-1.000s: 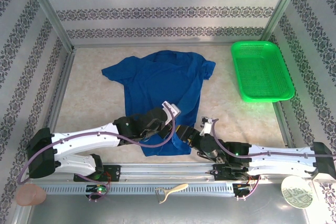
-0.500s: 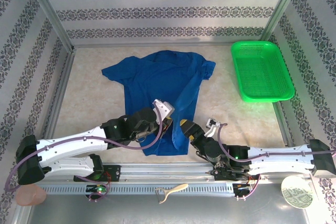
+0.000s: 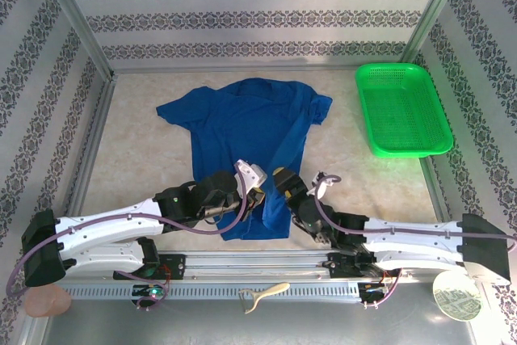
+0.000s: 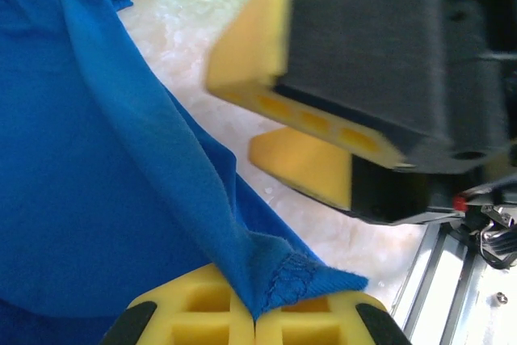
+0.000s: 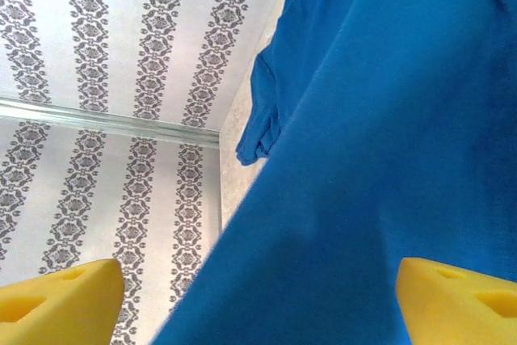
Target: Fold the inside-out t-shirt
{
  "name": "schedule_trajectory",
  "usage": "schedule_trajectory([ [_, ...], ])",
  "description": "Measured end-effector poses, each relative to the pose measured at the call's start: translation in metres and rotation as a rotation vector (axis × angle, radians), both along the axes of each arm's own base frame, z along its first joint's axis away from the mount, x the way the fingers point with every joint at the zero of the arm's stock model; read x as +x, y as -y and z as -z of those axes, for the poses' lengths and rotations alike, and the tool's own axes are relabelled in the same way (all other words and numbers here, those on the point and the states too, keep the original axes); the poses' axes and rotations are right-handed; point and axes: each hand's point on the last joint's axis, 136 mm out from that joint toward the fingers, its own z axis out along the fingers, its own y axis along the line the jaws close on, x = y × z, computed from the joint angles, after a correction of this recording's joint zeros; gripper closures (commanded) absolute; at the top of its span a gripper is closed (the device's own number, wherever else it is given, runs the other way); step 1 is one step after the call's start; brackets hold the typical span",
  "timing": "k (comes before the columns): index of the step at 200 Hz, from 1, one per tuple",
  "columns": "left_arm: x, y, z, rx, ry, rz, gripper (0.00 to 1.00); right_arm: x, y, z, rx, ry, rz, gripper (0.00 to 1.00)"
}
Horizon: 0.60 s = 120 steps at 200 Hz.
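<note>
The royal blue t-shirt [image 3: 242, 119] lies spread on the table, collar toward the back wall. Its lower right hem is lifted into a ridge. My left gripper [image 3: 258, 190] is shut on that hem corner [image 4: 303, 274], and in the left wrist view its yellow fingertips [image 4: 202, 313] pinch the stitched edge. Just to the right, my right gripper [image 3: 283, 179] stands open beside the ridge. In the right wrist view its yellow pads [image 5: 56, 296] sit far apart with the blue cloth [image 5: 363, 159] spanning between them. The left wrist view shows the right gripper's fingers [image 4: 311, 163] well above the table.
A green mesh basket [image 3: 402, 109] stands at the back right. Patterned walls and metal posts enclose the table [image 3: 137, 159]. On the front rail lie a peeler-like tool [image 3: 262, 295], a pink lump [image 3: 47, 300] and a white disc [image 3: 456, 295].
My right gripper has slid forward up to the lifted hem beside the left gripper. The left gripper has shifted slightly while holding the hem.
</note>
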Motion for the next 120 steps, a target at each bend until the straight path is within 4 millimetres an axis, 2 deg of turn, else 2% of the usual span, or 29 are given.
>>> schedule_trajectory([
  [17,-0.002,0.002,0.001,0.001,-0.008,0.011,1.00,0.008,-0.014,-0.003,0.022,-0.017,-0.015,0.21],
  [28,-0.003,0.002,0.002,0.002,-0.012,0.017,1.00,0.011,-0.022,-0.001,0.032,-0.029,-0.032,0.30],
  [50,-0.004,0.003,0.003,0.001,-0.017,0.024,1.00,0.015,-0.035,0.008,0.052,-0.056,-0.059,0.81],
  [63,-0.004,0.004,0.003,0.002,-0.018,0.026,0.91,0.018,-0.038,0.010,0.067,-0.064,-0.071,1.00],
  [87,-0.003,0.003,0.003,0.007,-0.010,0.024,0.69,0.020,-0.037,0.000,0.113,-0.051,-0.084,1.00],
  [120,-0.003,-0.011,0.010,0.011,-0.005,-0.018,0.54,0.016,-0.026,-0.023,0.156,-0.011,-0.100,1.00],
])
